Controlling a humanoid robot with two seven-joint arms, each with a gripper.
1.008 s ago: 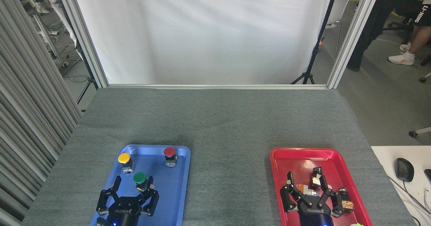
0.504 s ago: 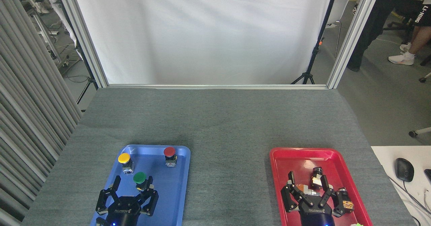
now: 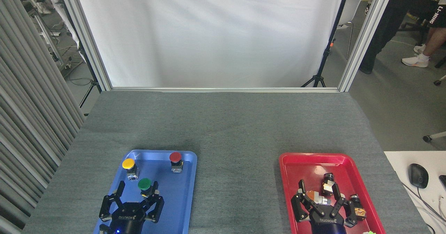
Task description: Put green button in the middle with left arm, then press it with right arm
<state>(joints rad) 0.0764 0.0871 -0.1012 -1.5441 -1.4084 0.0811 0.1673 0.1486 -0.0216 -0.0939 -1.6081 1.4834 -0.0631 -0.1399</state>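
Note:
The green button [image 3: 144, 186] stands upright in the blue tray [image 3: 176, 206], near its middle. My left gripper [image 3: 136, 191] is open just below it, with fingertips spread on either side of the button and not closed on it. My right gripper [image 3: 319, 190] hovers open over the red tray [image 3: 296, 164], with nothing held. The middle [image 3: 237, 178] is the bare grey cloth between the two trays.
A yellow button [image 3: 129, 167] and a red button [image 3: 175, 161] stand at the far end of the blue tray. Several small parts [image 3: 355, 206] lie in the red tray. A white table with a computer mouse [image 3: 417, 175] sits at the right. A person's legs [image 3: 423, 45] are beyond the table.
Both grippers have stayed where they were. The buttons have not moved.

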